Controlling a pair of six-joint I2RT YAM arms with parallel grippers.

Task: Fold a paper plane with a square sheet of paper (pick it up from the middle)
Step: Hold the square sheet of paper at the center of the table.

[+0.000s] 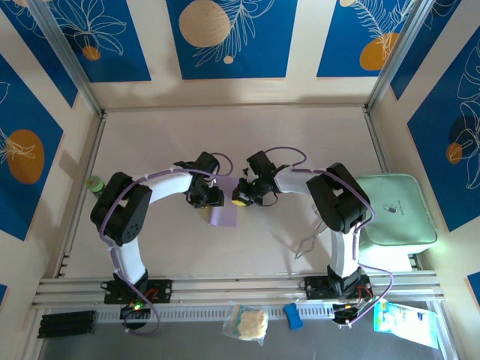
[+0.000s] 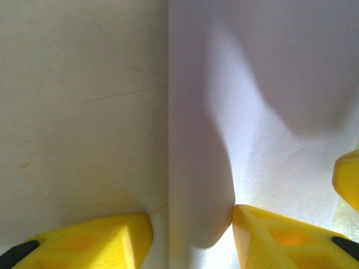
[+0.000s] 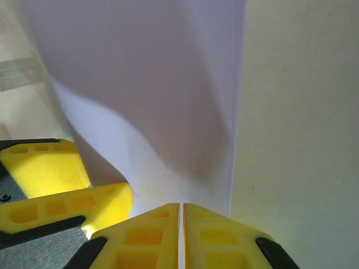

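The square sheet of paper [image 1: 223,216], lavender, lies mid-table between the two grippers. My left gripper [image 1: 211,196] reaches it from the left. In the left wrist view my left gripper [image 2: 192,224] has its yellow jaws apart. They straddle the sheet [image 2: 252,112] by its left edge, where it bulges up between them. My right gripper [image 1: 242,196] comes in from the right. Seen from the right wrist, my right gripper [image 3: 181,206] has its jaws together on the near part of the sheet [image 3: 151,101], which rises ahead of them. The left gripper's fingers [image 3: 50,168] sit close beside it.
A pale mint-green tray [image 1: 395,211] stands at the right edge. A bent wire piece [image 1: 307,244] lies near the right arm's base. A small green object [image 1: 95,184] sits by the left wall. A bag [image 1: 248,323], a blue item [image 1: 293,316] and a packet [image 1: 409,322] lie in front of the rail.
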